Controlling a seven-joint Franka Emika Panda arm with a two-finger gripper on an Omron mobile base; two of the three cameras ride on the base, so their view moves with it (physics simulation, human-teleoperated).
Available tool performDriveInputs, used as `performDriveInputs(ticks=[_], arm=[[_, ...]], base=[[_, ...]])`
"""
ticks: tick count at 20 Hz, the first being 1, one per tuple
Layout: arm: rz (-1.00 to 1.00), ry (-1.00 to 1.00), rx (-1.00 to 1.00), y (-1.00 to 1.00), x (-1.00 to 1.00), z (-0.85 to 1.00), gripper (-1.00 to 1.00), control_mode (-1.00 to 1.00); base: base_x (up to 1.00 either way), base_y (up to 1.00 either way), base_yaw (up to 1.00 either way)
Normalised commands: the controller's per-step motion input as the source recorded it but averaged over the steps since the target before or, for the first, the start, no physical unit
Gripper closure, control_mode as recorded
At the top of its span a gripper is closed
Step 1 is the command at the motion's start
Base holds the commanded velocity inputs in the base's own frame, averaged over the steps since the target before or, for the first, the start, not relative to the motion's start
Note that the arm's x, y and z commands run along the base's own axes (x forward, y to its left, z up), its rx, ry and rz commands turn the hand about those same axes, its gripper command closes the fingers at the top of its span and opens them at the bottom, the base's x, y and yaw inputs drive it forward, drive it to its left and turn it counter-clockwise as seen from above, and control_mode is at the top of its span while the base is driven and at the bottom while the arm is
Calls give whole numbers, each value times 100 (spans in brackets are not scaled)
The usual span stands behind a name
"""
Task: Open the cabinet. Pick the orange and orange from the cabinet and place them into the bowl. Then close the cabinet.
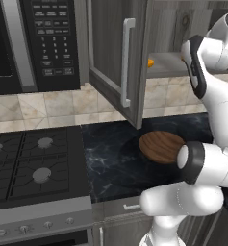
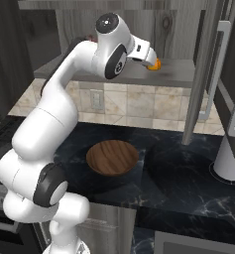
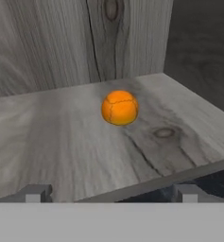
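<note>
The cabinet [image 1: 110, 62] stands with both doors swung open; its left door with the silver bar handle [image 1: 126, 62] juts out over the counter. One orange [image 3: 119, 108] rests on the grey wood shelf [image 3: 61, 137] near the back wall, with a second orange farther left peeking out past the door edge. My gripper [image 3: 112, 194] is open at the shelf's front edge, short of the orange and not touching it. From the right, the gripper [image 2: 149, 60] partly covers the orange [image 2: 156, 63]. The wooden bowl [image 2: 112, 157] sits empty on the counter below.
A black microwave [image 1: 33, 43] hangs left of the cabinet, with a gas stove [image 1: 33, 163] beneath it. The right cabinet door [image 2: 215, 74] hangs open at the right. A white round-based object [image 2: 228, 163] stands on the dark counter [image 2: 188, 183].
</note>
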Motion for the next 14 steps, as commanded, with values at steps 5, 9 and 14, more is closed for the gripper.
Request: performDriveInputs(ticks=[5,9,14], arm=[[0,0,0,-7,31,-6,-100,-100],[0,0,0,-20,19,-9,-100,-100],[0,0,0,-20,19,-7,-100,-100]], base=[[0,0,0],[0,0,0],[0,0,0]])
